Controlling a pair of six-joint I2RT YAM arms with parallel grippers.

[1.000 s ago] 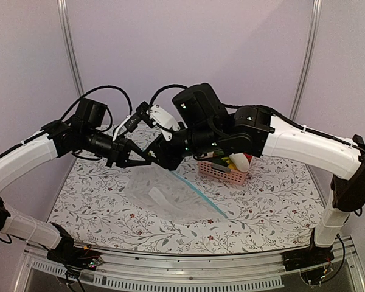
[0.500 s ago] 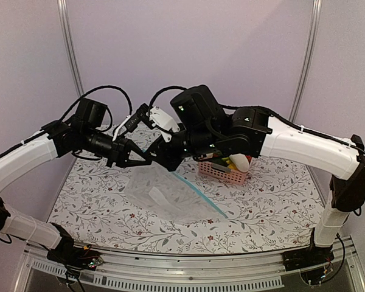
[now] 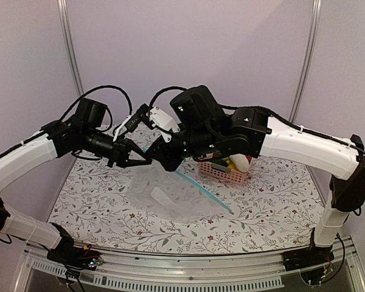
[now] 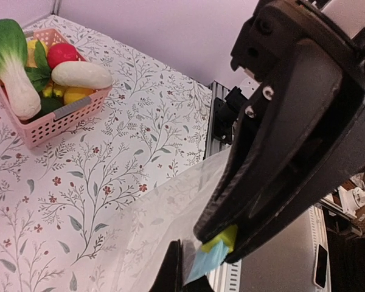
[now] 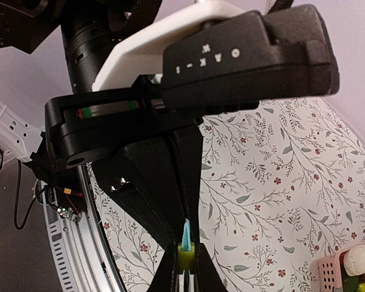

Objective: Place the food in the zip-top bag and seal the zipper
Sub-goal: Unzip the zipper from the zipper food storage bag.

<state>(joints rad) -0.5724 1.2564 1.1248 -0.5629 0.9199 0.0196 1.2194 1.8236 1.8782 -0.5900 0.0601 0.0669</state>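
The clear zip-top bag (image 3: pixel 170 196) hangs from both grippers, its lower part resting on the table. Its light-blue zipper (image 3: pixel 204 193) runs down to the right. My left gripper (image 3: pixel 146 160) is shut on the bag's upper corner, which shows in the left wrist view (image 4: pixel 182 275). My right gripper (image 3: pixel 163 163) is right next to it, shut on the zipper end (image 5: pixel 185 234). The right gripper (image 5: pixel 185 261) holds that end between its black fingers. The food lies in the pink basket (image 4: pixel 55 118): bok choy (image 4: pixel 9 61), red fruit (image 4: pixel 64 53), pale fruit (image 4: pixel 82 74).
The pink basket (image 3: pixel 222 173) stands at the back right of the floral tablecloth, just behind the bag. The right arm (image 3: pixel 292 143) arches over it. The metal frame rail (image 3: pixel 188 267) runs along the near edge.
The bag's mouth edge has been lifted slightly, and the zipper strip now stands higher and swings further to the right. Both grippers stay together at the same corner.
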